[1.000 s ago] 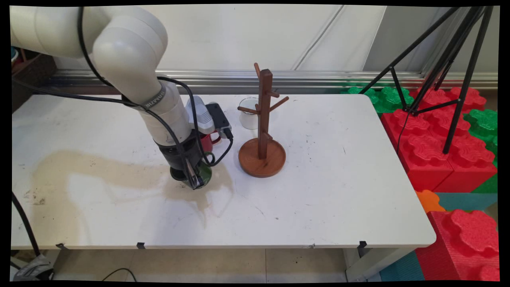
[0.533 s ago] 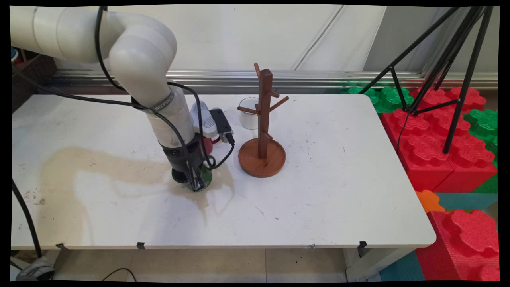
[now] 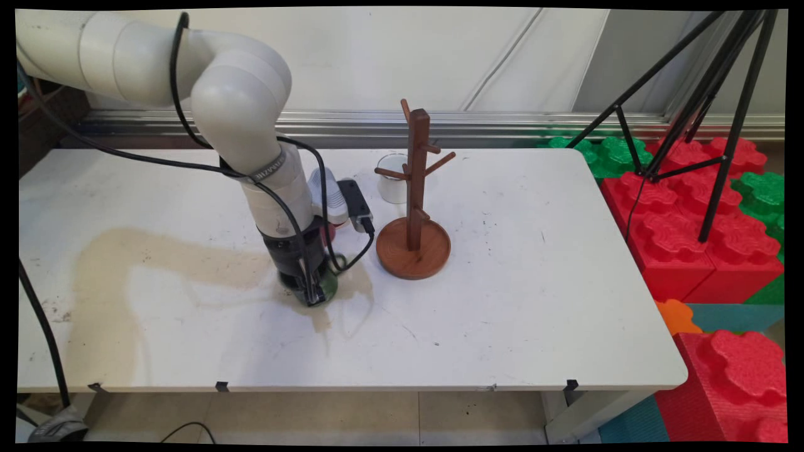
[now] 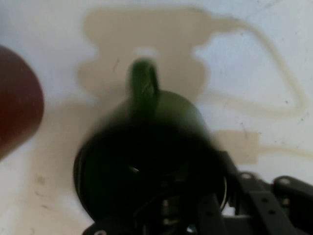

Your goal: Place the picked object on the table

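Observation:
A dark green mug [image 3: 326, 286] stands under my wrist at the table's middle left, in my arm's brownish shadow [image 3: 157, 263]. My gripper [image 3: 310, 292] points straight down onto it and is shut on its rim. In the hand view the green mug [image 4: 146, 147] fills the centre with its handle [image 4: 143, 85] pointing up the picture. There the gripper [image 4: 220, 208] has its black linkage at the lower right, one finger inside the mug and the other outside its wall. A red mug [image 4: 17, 100] sits just beside it, mostly hidden behind my arm in the main view.
A wooden mug tree [image 3: 414, 207] on a round base stands just right of the gripper. A white cup [image 3: 392, 180] sits behind it. Black cables hang around my wrist. A tripod [image 3: 703, 113] and red and green foam blocks [image 3: 684, 238] lie off the table's right end.
My arm has swung right and stands more upright. The gripper and the green mug have come down slightly together.

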Motion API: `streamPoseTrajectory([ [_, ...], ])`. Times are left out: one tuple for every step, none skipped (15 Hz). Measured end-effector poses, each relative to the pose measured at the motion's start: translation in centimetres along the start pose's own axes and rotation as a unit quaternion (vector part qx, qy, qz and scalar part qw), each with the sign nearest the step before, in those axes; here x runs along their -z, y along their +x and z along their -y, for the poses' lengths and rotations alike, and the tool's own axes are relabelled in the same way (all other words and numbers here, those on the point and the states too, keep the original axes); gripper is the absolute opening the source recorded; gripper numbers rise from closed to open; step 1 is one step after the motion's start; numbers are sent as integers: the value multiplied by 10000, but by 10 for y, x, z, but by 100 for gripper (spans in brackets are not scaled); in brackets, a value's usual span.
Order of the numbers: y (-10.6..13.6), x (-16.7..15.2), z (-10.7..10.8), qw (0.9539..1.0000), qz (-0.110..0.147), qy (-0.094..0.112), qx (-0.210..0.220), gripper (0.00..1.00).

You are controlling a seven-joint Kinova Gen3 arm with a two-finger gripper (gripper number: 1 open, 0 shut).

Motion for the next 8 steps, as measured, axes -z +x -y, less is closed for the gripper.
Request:
streamPoseTrajectory([
  [1, -1, 0, 10000, 10, -10, -11, 100],
  [1, -2, -1, 10000, 18, -24, -32, 100],
  [3, -3, -1, 10000, 15, -34, -61, 100],
  [3, -4, -1, 10000, 11, -38, -61, 100],
  [4, -4, -2, 10000, -3, -36, -84, 100],
  [5, -4, -2, 9999, -19, -28, -94, 100],
  [4, -4, -8, 10000, -31, -18, -93, 100],
  [4, -4, -8, 9999, -40, -10, -97, 100],
])
